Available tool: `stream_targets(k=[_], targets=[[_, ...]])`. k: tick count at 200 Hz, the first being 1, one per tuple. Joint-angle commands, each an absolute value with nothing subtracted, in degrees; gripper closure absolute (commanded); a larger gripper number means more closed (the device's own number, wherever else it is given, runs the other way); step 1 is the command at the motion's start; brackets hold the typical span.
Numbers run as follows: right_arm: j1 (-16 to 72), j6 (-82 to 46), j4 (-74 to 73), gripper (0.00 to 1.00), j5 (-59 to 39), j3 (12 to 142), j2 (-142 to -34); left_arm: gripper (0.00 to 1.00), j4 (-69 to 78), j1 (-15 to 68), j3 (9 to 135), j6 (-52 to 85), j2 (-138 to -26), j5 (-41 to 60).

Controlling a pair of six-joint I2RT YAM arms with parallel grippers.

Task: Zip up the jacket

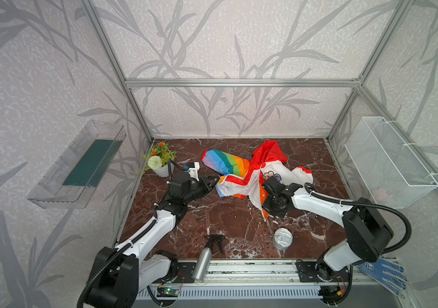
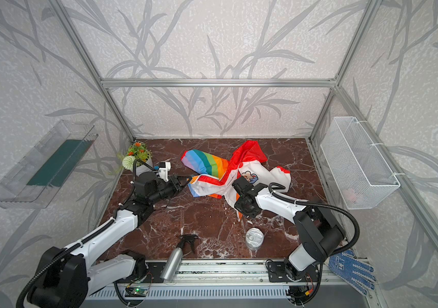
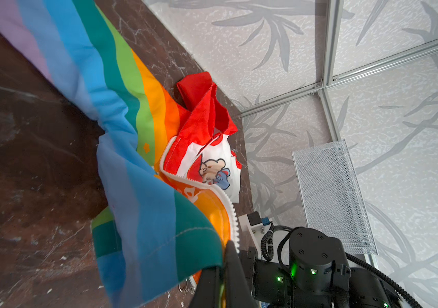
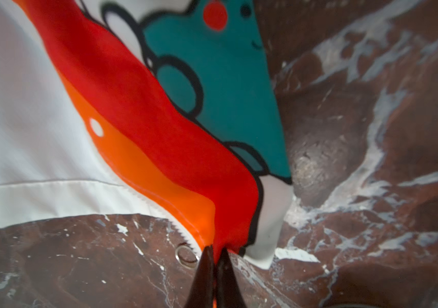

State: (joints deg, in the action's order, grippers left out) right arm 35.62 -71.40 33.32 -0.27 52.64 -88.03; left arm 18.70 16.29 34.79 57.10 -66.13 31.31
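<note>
Right wrist view: the right pincer clamps an orange hem corner of the jacket, which lies crumpled on the bench toward the far side. The left pincer pinches the opposite hem, likely to align the zipper.

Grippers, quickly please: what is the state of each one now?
Left gripper: closed, holding the jacket at its green hem.
Right gripper: closed, holding the jacket at its red-orange corner.
</note>
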Motion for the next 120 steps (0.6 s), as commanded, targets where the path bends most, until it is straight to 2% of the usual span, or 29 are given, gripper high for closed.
stream_targets(k=[1, 26, 49, 82, 100, 120], targets=[[30.87, -65.87, 33.53, 1.00, 1.19, 55.95, -82.50, 1.00, 22.50, 15.01, 43.11, 56.65, -70.79, 31.58], [24.47, -59.88, 34.21, 1.00, -0.52, 62.43, -79.87, 1.00, 25.68, 11.74, 55.62, 57.91, -78.96, 33.92], [19.00, -54.58, 37.24, 1.00, -4.17, 72.94, -81.64, 1.00, 25.60, 8.90, 69.52, 58.07, -85.65, 34.27], [16.83, -51.20, 41.00, 1.00, -7.32, 85.92, -84.28, 1.00, 21.37, 6.43, 87.05, 55.68, -91.72, 34.20], [16.87, -53.32, 40.01, 1.00, -10.57, 83.25, -83.41, 1.00, 20.04, 6.45, 88.66, 55.04, -91.75, 34.94], [17.74, -56.61, 34.77, 1.00, -13.08, 71.85, -81.13, 1.00, 22.63, 7.65, 79.96, 56.17, -89.21, 36.03]])
